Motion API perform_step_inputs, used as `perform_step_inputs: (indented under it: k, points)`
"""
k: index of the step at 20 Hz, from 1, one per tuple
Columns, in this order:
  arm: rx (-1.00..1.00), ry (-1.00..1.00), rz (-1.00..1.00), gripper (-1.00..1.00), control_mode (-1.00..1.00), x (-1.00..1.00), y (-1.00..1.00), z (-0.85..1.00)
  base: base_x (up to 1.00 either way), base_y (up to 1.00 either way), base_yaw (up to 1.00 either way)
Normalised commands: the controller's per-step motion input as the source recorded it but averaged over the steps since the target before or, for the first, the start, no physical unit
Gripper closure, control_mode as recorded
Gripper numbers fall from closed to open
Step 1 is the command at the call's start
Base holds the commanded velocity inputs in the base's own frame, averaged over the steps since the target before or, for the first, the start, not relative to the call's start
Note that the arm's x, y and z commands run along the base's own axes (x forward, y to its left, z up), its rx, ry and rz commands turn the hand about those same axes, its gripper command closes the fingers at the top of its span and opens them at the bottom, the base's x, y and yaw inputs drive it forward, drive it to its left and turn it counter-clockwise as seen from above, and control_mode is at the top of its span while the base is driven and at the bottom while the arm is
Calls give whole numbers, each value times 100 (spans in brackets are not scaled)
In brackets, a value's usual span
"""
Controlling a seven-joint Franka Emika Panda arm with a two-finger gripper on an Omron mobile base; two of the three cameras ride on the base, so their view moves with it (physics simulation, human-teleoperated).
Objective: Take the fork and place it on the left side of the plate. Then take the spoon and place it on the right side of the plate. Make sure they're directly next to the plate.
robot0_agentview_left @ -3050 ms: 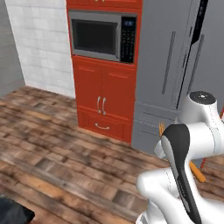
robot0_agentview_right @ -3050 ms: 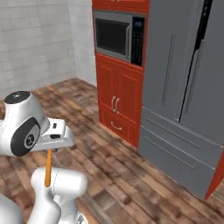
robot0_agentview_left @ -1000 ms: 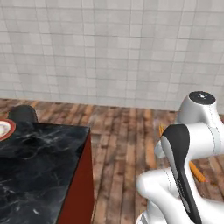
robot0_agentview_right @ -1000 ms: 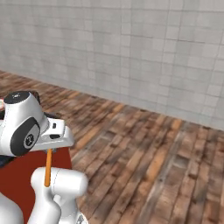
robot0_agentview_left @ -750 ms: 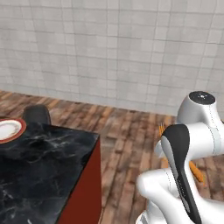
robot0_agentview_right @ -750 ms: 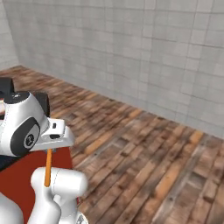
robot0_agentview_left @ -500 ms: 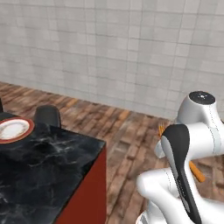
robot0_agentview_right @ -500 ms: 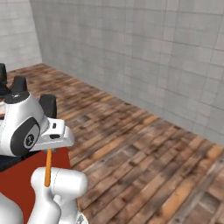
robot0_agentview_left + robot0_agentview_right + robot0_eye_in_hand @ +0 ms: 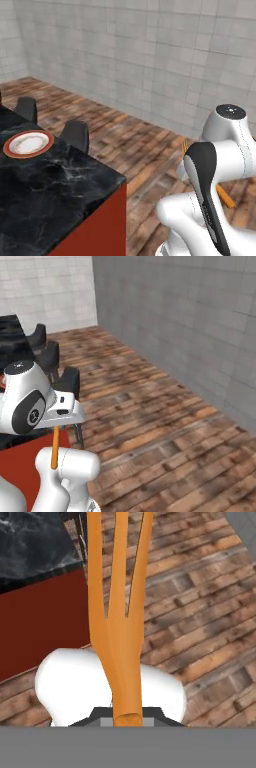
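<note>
The slim all-orange fork [image 9: 119, 607] is carried by its middle, near the neck, so its tines stay free and point away from the hand, ready to be laid down without the fingers getting in the way. In the hand view the handle rises from 6 o'clock and the tines fan out toward 12 o'clock, over brown wooden floor planks [image 9: 200, 602], with a corner of the black marble worktop [image 9: 30, 542] at 10 o'clock above its red side panel [image 9: 40, 622]. In the right base view the same fork hangs as an orange stick [image 9: 55, 447] below the arm's wrist, at about 7 o'clock in the frame.

The claw [image 9: 128, 716] is nearly together, clamped on the fork's thin handle; nothing else touches it.

The round white plate with the reddish-brown rim [image 9: 28, 144] sits on the worktop [image 9: 55, 195] at 9 o'clock in the left base view, well apart from the arm, with two dark chair backs [image 9: 75, 136] just beyond the worktop's far edge. By my judgement the fork is in transit, kept tucked close to the robot's body for the drive, and the placing beside the plate's left edge is not yet begun. The spoon cannot be made out on the worktop.
</note>
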Motion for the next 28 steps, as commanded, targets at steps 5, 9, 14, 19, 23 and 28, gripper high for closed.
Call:
perform_step_inputs:
  k: [5, 9, 14, 19, 23, 28]
  points:
    - [0, 0, 0, 100, 100, 0, 0, 0, 59, -39, 47]
    - [0, 0, 0, 100, 100, 0, 0, 0, 59, -38, 47]
    - [0, 0, 0, 100, 100, 0, 0, 0, 57, -35, 48]
    - [0, 0, 0, 100, 100, 0, 0, 0, 57, -35, 48]
    - [0, 0, 0, 100, 100, 0, 0, 0, 56, -35, 48]
    - [0, 0, 0, 100, 100, 0, 0, 0, 57, -39, 47]
